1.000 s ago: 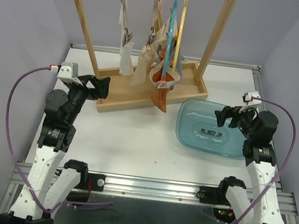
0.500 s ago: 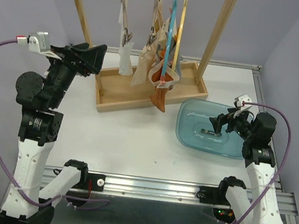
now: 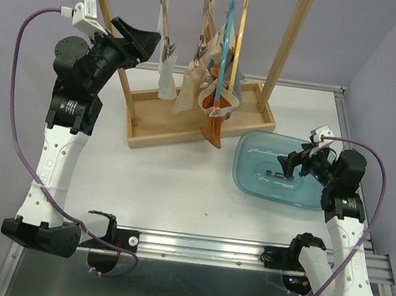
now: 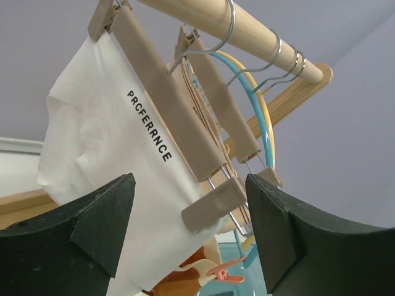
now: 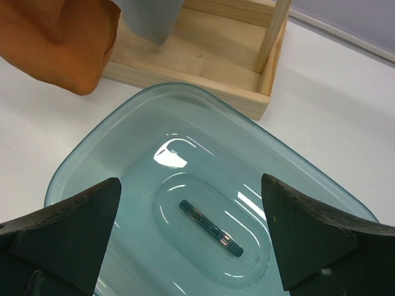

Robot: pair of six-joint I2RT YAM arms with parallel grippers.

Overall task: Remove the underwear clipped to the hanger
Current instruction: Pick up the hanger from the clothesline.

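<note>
- The white garment [image 4: 92,148] is plain, with black lettering on it.
- The clip hanger [image 4: 179,117] is taupe; the blue hanger [image 3: 228,29] and the yellow hanger [image 3: 240,30] are unpatterned.
- The orange-brown garment [image 5: 55,37], the grey garment [image 5: 151,15] and the beige garment [image 3: 189,82] are all plain.
- The tub [image 3: 252,176] is translucent blue-green.
- The rack [image 3: 290,44] is pale natural wood.
- The table [image 3: 178,189] is white.

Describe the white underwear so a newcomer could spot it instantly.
Find the wooden rack at the back. The white underwear hangs from the leftmost hanger on its rail. Unlike the beige piece and orange-brown piece bunched to its right, it hangs alone, plain white.
</note>
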